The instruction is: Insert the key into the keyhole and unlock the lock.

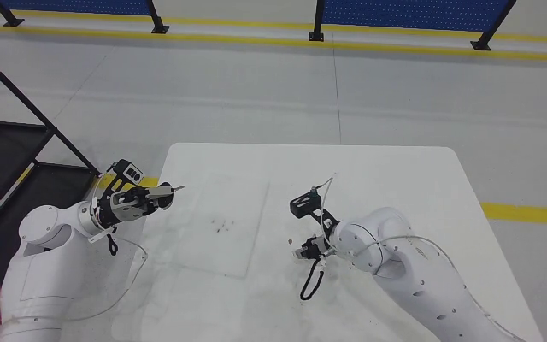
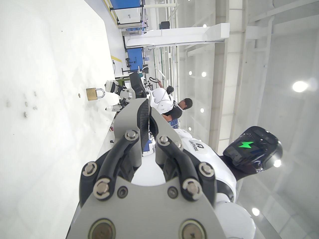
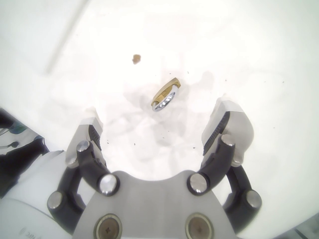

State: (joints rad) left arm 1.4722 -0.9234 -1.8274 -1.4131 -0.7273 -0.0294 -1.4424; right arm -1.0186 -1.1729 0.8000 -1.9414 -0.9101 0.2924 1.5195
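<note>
left gripper [image 1: 167,194] hangs at the table's [image 1: 385,171] left edge, jaws clamped on a thin key [image 1: 177,187] that pokes out past the tips. brass padlock [image 3: 165,95] sits mid-table. right gripper [image 3: 160,114] is just over it, 2 fingers spread wide, holding nothing.

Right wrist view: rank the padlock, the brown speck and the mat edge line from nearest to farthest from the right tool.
1. Padlock, just ahead of the open right tool.
2. Brown speck, beyond the padlock.
3. Mat edge line, farthest, past the speck.
</note>
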